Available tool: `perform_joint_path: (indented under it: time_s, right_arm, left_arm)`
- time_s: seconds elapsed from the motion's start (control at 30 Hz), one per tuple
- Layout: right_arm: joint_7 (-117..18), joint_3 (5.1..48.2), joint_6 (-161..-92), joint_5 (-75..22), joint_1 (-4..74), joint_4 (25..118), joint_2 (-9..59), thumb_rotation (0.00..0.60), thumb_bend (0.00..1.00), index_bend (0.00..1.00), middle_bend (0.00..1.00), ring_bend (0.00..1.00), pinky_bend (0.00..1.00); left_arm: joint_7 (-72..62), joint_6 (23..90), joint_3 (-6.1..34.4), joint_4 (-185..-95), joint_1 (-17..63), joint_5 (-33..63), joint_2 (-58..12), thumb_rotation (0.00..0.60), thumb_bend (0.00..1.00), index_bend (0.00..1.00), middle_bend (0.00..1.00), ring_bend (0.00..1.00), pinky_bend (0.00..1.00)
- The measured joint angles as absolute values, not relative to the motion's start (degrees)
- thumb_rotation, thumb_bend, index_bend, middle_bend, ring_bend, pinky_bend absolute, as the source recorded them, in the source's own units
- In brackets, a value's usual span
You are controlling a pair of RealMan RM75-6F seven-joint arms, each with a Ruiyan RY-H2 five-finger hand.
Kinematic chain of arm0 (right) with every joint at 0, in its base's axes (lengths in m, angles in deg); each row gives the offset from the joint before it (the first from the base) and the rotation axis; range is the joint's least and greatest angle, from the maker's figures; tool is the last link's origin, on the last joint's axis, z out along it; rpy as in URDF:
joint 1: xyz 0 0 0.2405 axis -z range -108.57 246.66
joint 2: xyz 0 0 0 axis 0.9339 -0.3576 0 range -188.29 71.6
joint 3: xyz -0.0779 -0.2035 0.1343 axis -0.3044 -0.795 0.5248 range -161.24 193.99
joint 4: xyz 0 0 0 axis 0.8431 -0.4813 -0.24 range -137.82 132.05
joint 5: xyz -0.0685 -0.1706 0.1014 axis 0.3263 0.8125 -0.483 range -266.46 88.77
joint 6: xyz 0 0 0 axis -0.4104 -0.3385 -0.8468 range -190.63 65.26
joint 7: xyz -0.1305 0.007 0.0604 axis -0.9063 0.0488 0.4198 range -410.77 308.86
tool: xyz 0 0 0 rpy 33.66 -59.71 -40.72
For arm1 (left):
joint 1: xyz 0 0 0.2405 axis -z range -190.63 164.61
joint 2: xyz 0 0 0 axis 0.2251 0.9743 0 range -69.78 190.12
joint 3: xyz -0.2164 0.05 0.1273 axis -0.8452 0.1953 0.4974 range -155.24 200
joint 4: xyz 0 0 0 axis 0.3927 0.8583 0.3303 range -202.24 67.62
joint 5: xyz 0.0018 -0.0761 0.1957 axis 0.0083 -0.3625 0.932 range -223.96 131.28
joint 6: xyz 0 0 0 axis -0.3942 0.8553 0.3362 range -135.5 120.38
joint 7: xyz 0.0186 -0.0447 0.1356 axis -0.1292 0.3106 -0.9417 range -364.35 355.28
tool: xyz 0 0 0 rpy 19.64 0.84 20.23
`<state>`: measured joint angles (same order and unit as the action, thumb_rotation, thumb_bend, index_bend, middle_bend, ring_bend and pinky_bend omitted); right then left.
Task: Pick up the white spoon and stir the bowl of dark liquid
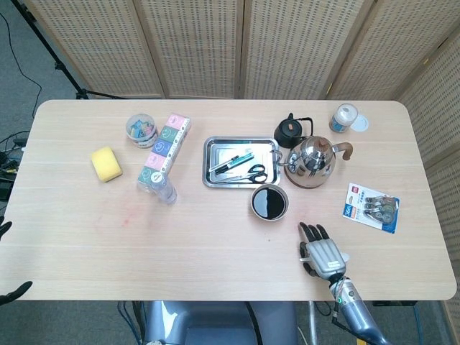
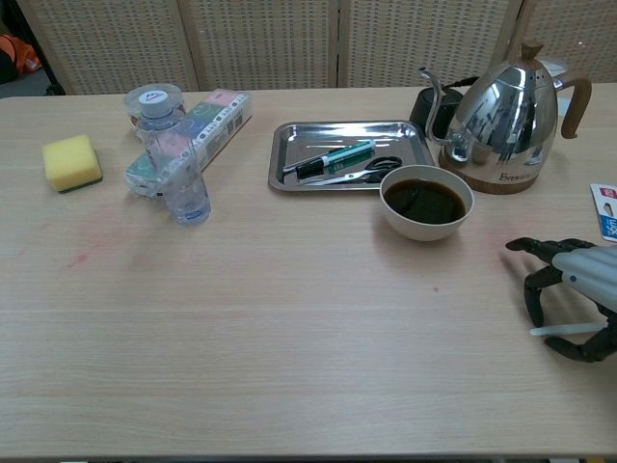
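Observation:
The white spoon (image 2: 554, 330) lies flat on the table near the front right; only its handle end shows in the chest view. My right hand (image 2: 571, 294) (image 1: 322, 249) arches over it, fingers on the far side, thumb on the near side, and no grip on it shows. In the head view the hand hides only the middle of the spoon. The white bowl of dark liquid (image 2: 425, 201) (image 1: 269, 202) stands to the left of the hand and further back. Only dark fingertips of my left hand (image 1: 6, 230) show at the table's left edge, spread and holding nothing.
A steel kettle (image 2: 506, 121) and a black pot (image 1: 289, 131) stand behind the bowl. A metal tray (image 2: 289, 130) holds pens and scissors. A blister pack (image 1: 370, 207) lies right of the hand. A clear bottle (image 2: 183, 183), a boxed set and a yellow sponge (image 2: 71, 161) sit on the left.

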<state>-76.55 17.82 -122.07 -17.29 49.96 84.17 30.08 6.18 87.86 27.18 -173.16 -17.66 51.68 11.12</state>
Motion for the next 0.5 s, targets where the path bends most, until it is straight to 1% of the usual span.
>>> perform_joint_path:
  time_s: [0.27,0.5]
  right_arm:
    - [-77.2,17.7,-121.5,-18.9,49.5,83.9,30.2,0.600,0.37,0.51,0.00,0.00,0.00]
    - [-77.5,17.5,-121.3,-20.0,49.1,84.2,30.1,0.600,0.45,0.56,0.00,0.00,0.00]
  left_arm:
    - [6.0,87.6,27.1,-173.3,-17.6,51.5,11.1,0.600,0.01,0.00,0.00,0.00,0.00]
    - [6.1,87.7,27.1,-173.3,-17.6,51.6,11.1,0.600,0.01,0.00,0.00,0.00,0.00]
